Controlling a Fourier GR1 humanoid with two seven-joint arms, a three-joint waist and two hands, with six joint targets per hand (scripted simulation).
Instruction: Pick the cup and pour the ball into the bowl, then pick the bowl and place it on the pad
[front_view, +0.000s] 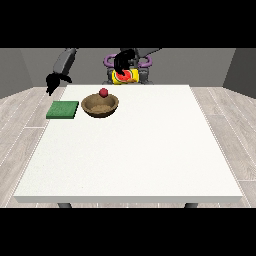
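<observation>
Showing: one table (150, 150), one bowl (100, 106), one ball (103, 92), one cup (125, 76), one pad (63, 109), two robot hands (52, 82) (123, 61).

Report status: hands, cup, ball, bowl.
Hand at the view's right curled round tipped cup, held above table. Other hand idle, off the table's edge. Red ball at wooden bowl's far rim. Green pad beside bowl, unobstructed.

Single front view, across table (150, 150), elevated, facing robot (127, 70).
</observation>
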